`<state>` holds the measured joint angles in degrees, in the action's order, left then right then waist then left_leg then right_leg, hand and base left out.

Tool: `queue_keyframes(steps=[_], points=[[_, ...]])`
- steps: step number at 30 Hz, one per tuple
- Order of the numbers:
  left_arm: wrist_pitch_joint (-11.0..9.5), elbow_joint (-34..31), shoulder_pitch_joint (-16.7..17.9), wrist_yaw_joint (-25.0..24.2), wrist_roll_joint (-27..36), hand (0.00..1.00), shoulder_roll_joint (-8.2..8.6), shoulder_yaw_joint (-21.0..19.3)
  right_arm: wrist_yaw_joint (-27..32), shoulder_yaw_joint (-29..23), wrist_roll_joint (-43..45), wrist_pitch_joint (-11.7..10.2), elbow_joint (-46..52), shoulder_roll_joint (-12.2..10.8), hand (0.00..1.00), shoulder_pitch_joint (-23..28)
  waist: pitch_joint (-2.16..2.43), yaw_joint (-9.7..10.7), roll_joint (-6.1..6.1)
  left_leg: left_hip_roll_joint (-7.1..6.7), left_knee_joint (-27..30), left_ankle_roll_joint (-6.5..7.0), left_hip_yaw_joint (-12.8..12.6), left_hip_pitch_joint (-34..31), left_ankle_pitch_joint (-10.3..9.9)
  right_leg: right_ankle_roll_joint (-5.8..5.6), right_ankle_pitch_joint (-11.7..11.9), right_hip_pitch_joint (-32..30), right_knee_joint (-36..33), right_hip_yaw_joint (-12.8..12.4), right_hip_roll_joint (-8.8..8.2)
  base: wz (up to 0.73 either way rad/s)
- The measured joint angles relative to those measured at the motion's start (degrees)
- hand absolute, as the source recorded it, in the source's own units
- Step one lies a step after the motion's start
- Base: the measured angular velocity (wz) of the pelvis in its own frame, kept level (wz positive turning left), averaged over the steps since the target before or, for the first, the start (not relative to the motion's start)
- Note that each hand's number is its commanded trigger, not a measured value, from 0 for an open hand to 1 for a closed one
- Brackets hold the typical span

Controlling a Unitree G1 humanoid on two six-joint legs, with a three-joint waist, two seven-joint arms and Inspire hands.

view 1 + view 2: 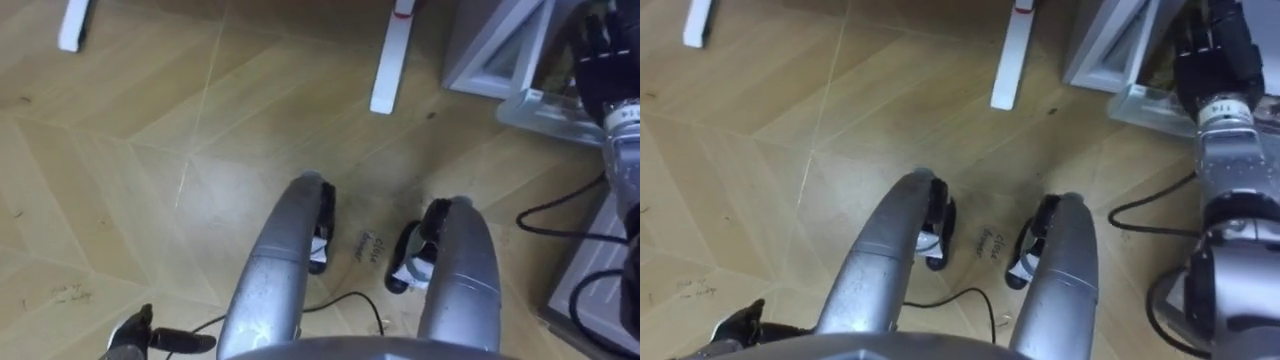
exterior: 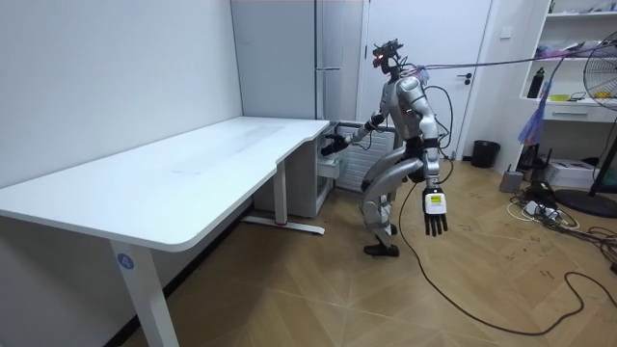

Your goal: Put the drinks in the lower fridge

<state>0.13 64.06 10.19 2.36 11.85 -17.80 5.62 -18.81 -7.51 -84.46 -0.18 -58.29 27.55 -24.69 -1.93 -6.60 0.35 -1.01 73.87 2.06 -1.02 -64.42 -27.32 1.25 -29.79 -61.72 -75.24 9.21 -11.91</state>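
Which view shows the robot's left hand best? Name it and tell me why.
The room view: the left hand hangs whole at the robot's side, fingers straight and pointing down, so it reads as open and holding nothing. The eye views catch a dark part of it, cut off at their lower left corner.

Head eyes aim down at floor [image 1: 120, 200] (shared patch); room view far, side-on.

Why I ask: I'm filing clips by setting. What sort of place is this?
Likely a home office or small workroom: a long white desk, a tall grey fridge against the back wall, and white shelves in the far corner.
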Motion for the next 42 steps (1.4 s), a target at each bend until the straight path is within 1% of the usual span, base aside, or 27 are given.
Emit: queue_keyframes(steps=[1, 2, 3, 4, 5, 6, 9, 12, 14, 17, 20, 22, 26, 29, 31, 33, 36, 37, 39, 40, 42], points=[[-0.2, 0.0, 0.3, 0.1, 0.2, 0.0, -0.05, 0.0, 0.6, 0.0, 0.5, -0.1, 0.3, 0.0, 0.0, 0.6, 0.01, 0.3, -0.09, 0.2, -0.3, 0.05, 0.0, 0.5, 0.0, 0.02, 0.0, 0.5, 0.4, 0.1, 0.07, -0.09], [-0.8, 0.0, 0.9, 0.9, 1.6, 0.0, -0.19, 0.0, 2.0, 0.0, 2.2, -0.6, 1.5, 0.0, 0.0, 2.5, 0.1, 0.9, -0.63, 0.31, -1.1, 0.1, -0.2, 1.6, -0.1, 0.0, 0.0, 1.5, 1.3, 0.2, 0.17, -0.08], [-1.5, 0.0, 1.4, 1.7, 2.4, 0.0, -0.19, 0.0, 3.5, 0.0, 4.0, -1.3, 3.2, 0.0, 0.0, 4.4, 0.23, 1.5, -0.85, 0.51, -1.9, -0.09, -0.2, 2.3, -0.2, -0.12, 0.3, 2.3, 2.3, 0.3, 0.46, -0.1], [-1.7, 0.0, 1.6, 2.1, 2.8, 0.0, -0.19, 0.0, 4.1, 0.0, 4.7, -1.6, 3.6, -0.1, 0.0, 5.0, 0.22, 1.7, -0.88, 0.69, -2.3, -0.16, -0.2, 2.7, -0.2, -0.09, 0.5, 2.6, 2.8, 0.3, 0.72, -0.18], [-2.0, 0.1, 1.9, 2.5, 3.5, 0.0, -0.19, 0.0, 5.6, 0.0, 6.1, -2.4, 4.2, 0.0, 0.0, 6.0, 0.24, 1.9, -0.91, 1.27, -2.7, -0.15, -0.2, 3.4, -0.2, -0.09, 0.9, 3.3, 3.8, 0.3, 1.38, -0.26], [-2.1, 0.1, 1.9, 3.1, 3.9, 0.0, -0.19, 0.1, 7.1, 0.0, 7.6, -3.4, 4.5, 0.0, 0.0, 6.9, 0.25, 1.9, -0.91, 1.57, -3.0, -0.18, -0.2, 3.9, -0.2, 0.1, 1.3, 3.7, 4.5, 0.3, 1.82, -0.29], [-2.9, -0.3, 1.9, 4.8, 4.4, 0.0, -0.3, 0.1, 10.7, 0.1, 12.8, -4.5, 4.5, -0.3, 0.0, 8.3, 0.29, 2.2, -0.83, 2.44, -3.5, -0.17, -0.3, 4.3, -0.3, -0.08, 2.0, 4.2, 5.7, 0.1, 2.98, -0.18], [-3.2, -1.1, 1.9, 5.8, 4.4, 0.0, -0.35, 0.3, 14.4, 0.1, 15.7, -5.1, 4.6, -0.3, 0.0, 9.1, 0.29, 2.2, -0.84, 2.46, -3.7, -0.09, -0.7, 4.6, -0.4, -0.23, 2.1, 4.2, 5.8, -0.4, 3.11, -0.03], [-3.2, -1.3, 1.9, 6.1, 5.0, 0.0, -0.45, 0.3, 16.8, 0.4, 16.1, -5.4, 4.8, -0.3, 0.0, 9.2, 0.29, 2.1, -0.85, 2.46, -4.0, -0.09, -1.1, 4.9, -0.4, -0.29, 2.0, 4.2, 5.8, -0.9, 3.19, -0.04], [-3.3, -2.0, 2.4, 6.3, 5.5, 0.0, -0.61, 0.3, 20.2, 1.4, 15.5, -6.6, 5.3, -0.5, 0.0, 9.5, 0.34, 2.2, -0.78, 2.46, -4.6, -0.17, -1.3, 5.5, -0.4, -0.28, 2.0, 4.4, 6.0, -1.2, 3.21, -0.01], [-3.1, -2.4, 3.5, 6.3, 5.6, 0.0, -0.55, 0.4, 22.9, 1.4, 13.9, -7.0, 5.4, -1.3, 0.0, 10.8, 0.42, 2.1, -0.76, 2.45, -5.4, -0.27, -1.3, 6.5, -0.3, -0.24, 2.0, 5.5, 6.7, -1.1, 3.22, 0.0], [-2.8, -2.5, 4.1, 6.8, 5.6, 0.0, -0.56, 1.4, 24.3, 1.8, 12.8, -7.5, 5.0, -1.7, 0.0, 11.5, 0.47, 1.9, -0.67, 2.44, -5.9, -0.28, -1.3, 6.9, -0.3, -0.22, 2.0, 5.9, 7.1, -0.9, 3.15, 0.0], [-2.1, -2.7, 4.3, 7.1, 6.1, 0.0, -0.5, 3.8, 26.2, 3.0, 9.5, -7.5, 2.6, -4.2, 0.0, 12.6, 0.55, 1.7, -0.51, 2.5, -7.1, -0.39, -1.0, 7.5, -0.1, -0.16, 2.2, 6.8, 8.7, -0.3, 3.26, 0.01], [-2.1, -2.8, 4.2, 7.1, 6.7, 0.0, -0.26, 4.1, 26.2, 4.0, 4.3, -7.3, -0.1, -5.8, 0.0, 12.5, 0.56, 1.6, -0.31, 2.32, -7.2, -0.39, -0.9, 6.9, -0.1, -0.16, 2.2, 6.3, 8.7, -0.1, 2.98, 0.0], [-2.0, -3.2, 4.2, 7.1, 6.6, 0.0, -0.26, 4.1, 26.1, 4.0, 2.0, -7.3, -2.0, -6.1, 0.0, 11.6, 0.58, 1.5, -0.26, 2.14, -7.2, -0.38, -0.9, 6.1, -0.1, -0.13, 2.2, 5.6, 8.5, -0.1, 2.75, 0.04], [-1.9, -3.8, 4.2, 7.1, 6.5, 0.0, 0.07, 4.1, 25.7, 3.6, 0.5, -7.3, -4.4, -6.0, 0.0, 9.6, 0.58, 1.5, -0.24, 1.56, -7.2, -0.32, -1.0, 5.2, -0.1, 0.01, 2.0, 4.6, 8.0, 0.1, 2.0, 0.08], [-1.6, -4.3, 4.2, 7.1, 6.5, 0.0, 0.44, 4.1, 25.3, 3.3, -1.3, -7.2, -7.0, -6.0, 0.0, 6.5, 0.54, 1.4, -0.2, 1.08, -7.0, -0.3, -1.0, 4.4, -0.1, -0.44, 1.5, 3.5, 7.4, -0.5, 1.96, 0.07], [-1.5, -4.5, 4.2, 7.1, 6.5, 0.0, 0.47, 4.1, 25.2, 3.2, -2.0, -7.2, -7.2, -6.0, 0.0, 5.9, 0.54, 1.4, -0.19, 1.09, -7.0, -0.29, -1.0, 4.2, -0.1, -0.44, 1.5, 3.3, 7.3, -0.5, 1.95, 0.03], [-1.3, -4.7, 4.1, 7.1, 6.5, 0.0, 0.71, 4.1, 24.9, 1.3, -3.7, -6.1, -8.3, -5.8, 0.0, 3.4, 0.5, 0.9, -0.01, 1.09, -6.9, -0.25, -0.9, 3.0, 0.1, -0.37, 1.6, 2.3, 7.2, -0.3, 1.8, 0.02], [-1.2, -4.7, 4.0, 7.1, 6.5, 0.0, 0.76, 4.1, 24.9, 1.0, -4.1, -5.9, -8.4, -5.6, 0.0, 2.9, 0.48, 0.7, 0.04, 1.06, -6.8, -0.22, -0.9, 2.8, 0.1, -0.3, 1.6, 2.0, 7.2, -0.2, 1.69, 0.04], [-1.3, -4.8, 3.8, 7.1, 6.6, 0.0, 0.8, 4.0, 24.8, 0.2, -5.7, -5.7, -9.4, -4.1, 0.0, 0.8, 0.47, -0.1, 0.12, 0.73, -6.4, -0.2, -0.9, 1.6, 0.1, 0.01, 1.5, 0.9, 6.6, 0.1, 1.01, 0.06]])
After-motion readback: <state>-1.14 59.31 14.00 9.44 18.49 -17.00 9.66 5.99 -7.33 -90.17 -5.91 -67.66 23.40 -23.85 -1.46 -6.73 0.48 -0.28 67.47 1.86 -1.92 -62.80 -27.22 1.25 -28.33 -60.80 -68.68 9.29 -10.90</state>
